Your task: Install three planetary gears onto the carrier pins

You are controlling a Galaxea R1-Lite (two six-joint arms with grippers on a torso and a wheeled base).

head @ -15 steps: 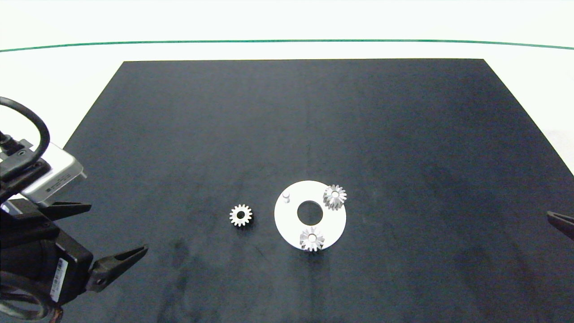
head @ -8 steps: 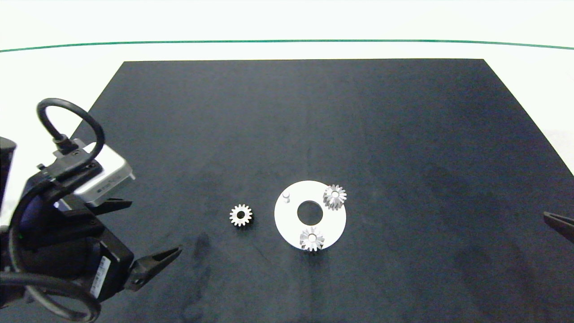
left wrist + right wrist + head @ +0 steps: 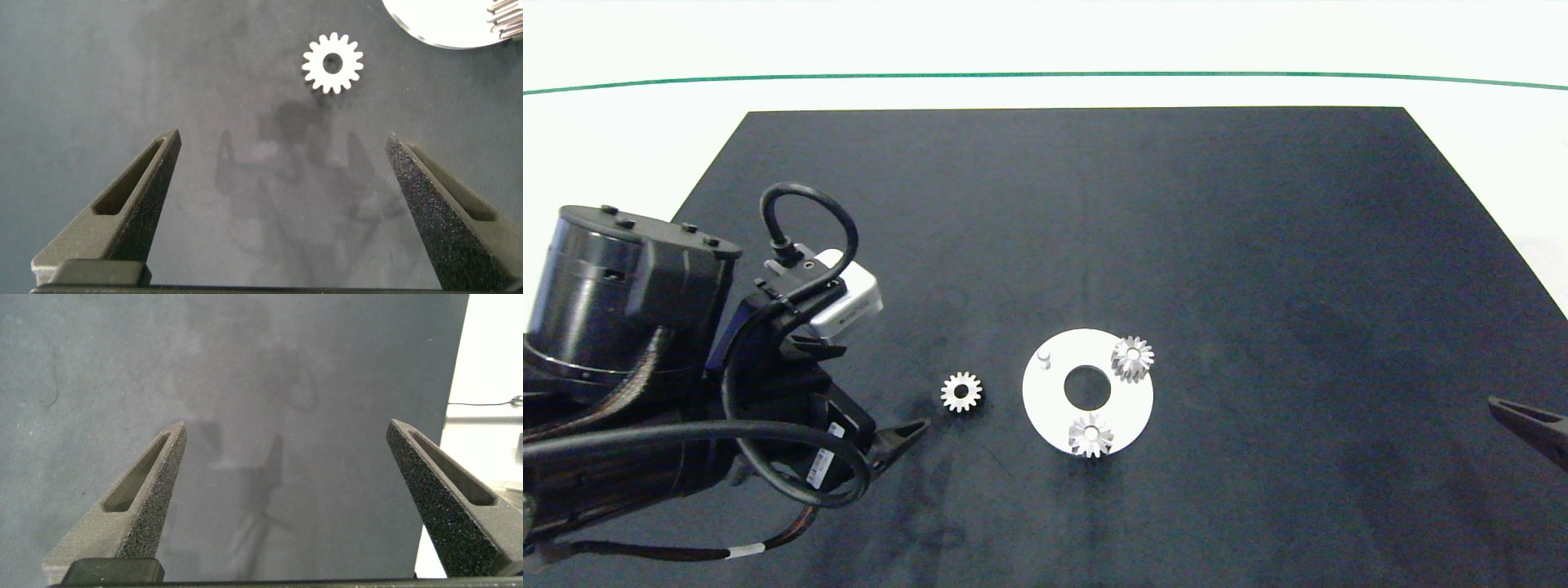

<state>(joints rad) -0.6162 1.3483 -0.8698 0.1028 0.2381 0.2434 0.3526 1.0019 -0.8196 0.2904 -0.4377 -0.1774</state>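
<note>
Your left gripper (image 3: pixel 894 408) has advanced across the dark mat (image 3: pixel 1258 245) and now sits just beside the loose silver toothed gear (image 3: pixel 961 392), fingers spread wide, holding nothing. Two planetary gears (image 3: pixel 1133 358) sit on the flat white disc (image 3: pixel 1127 404) (one carrier pin (image 3: pixel 1045 357) bare). Right gripper (image 3: pixel 286 506) waits wide open at the mat's right edge; the arm's label is unreadable
</note>
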